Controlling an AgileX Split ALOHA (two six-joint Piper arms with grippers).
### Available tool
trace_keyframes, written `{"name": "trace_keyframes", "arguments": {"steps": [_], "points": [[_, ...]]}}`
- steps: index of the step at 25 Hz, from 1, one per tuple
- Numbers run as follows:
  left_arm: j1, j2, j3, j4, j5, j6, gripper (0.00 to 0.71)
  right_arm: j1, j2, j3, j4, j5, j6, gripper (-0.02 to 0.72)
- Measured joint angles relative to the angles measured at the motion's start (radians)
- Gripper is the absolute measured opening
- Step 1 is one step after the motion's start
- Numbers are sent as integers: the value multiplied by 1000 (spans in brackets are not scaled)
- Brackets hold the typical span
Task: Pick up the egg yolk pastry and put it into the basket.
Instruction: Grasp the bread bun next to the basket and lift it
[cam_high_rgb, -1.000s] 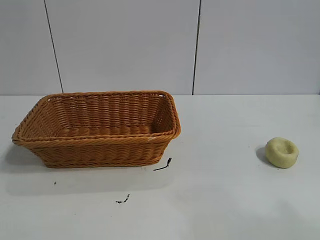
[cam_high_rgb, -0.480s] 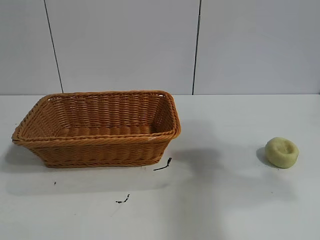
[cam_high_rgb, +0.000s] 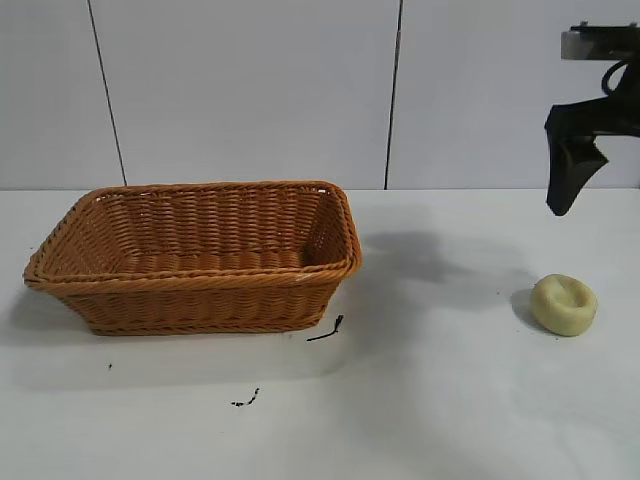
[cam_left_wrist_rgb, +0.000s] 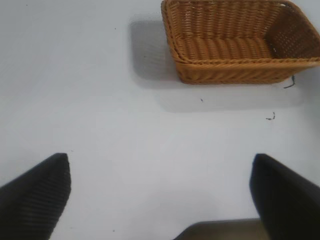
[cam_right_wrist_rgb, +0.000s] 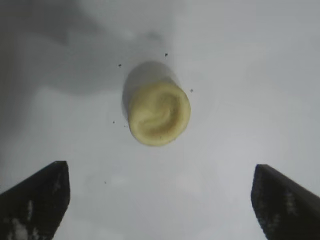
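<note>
The right pincer (cam_high_rgb: 566, 190) has just come into the exterior view at the upper right, where a moment ago there was only bare wall and a spreading shadow on the tabletop (cam_high_rgb: 450, 400). It hangs in the air above the egg yolk pastry (cam_high_rgb: 564, 304), well clear of it. In the right wrist view its two dark fingers (cam_right_wrist_rgb: 35, 200) stand wide apart, nothing between them, and the egg yolk pastry (cam_right_wrist_rgb: 158, 113) lies on the tabletop ahead of the gap, dimple up.

The pastry itself has not shifted: it sits on the right side of the tabletop, well apart from the wicker basket (cam_high_rgb: 200, 275), which stays at the left with nothing in it.

The left pincer (cam_left_wrist_rgb: 160, 200) does not show in the exterior view; its wrist view shows its fingers spread wide over bare tabletop, the basket (cam_left_wrist_rgb: 240, 62) farther off.

By my reading, the reach has only begun: the right arm must descend and straddle the pastry before closing.
</note>
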Motion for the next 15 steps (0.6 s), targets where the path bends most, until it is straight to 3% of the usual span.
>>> {"name": "trace_keyframes", "arguments": {"steps": [11,15], "points": [[0,0,0,0,0,0,695,0,138,0,1,-109,16,677],[0,0,0,0,0,0,695,0,173,-1,2,-115,17,677]]}}
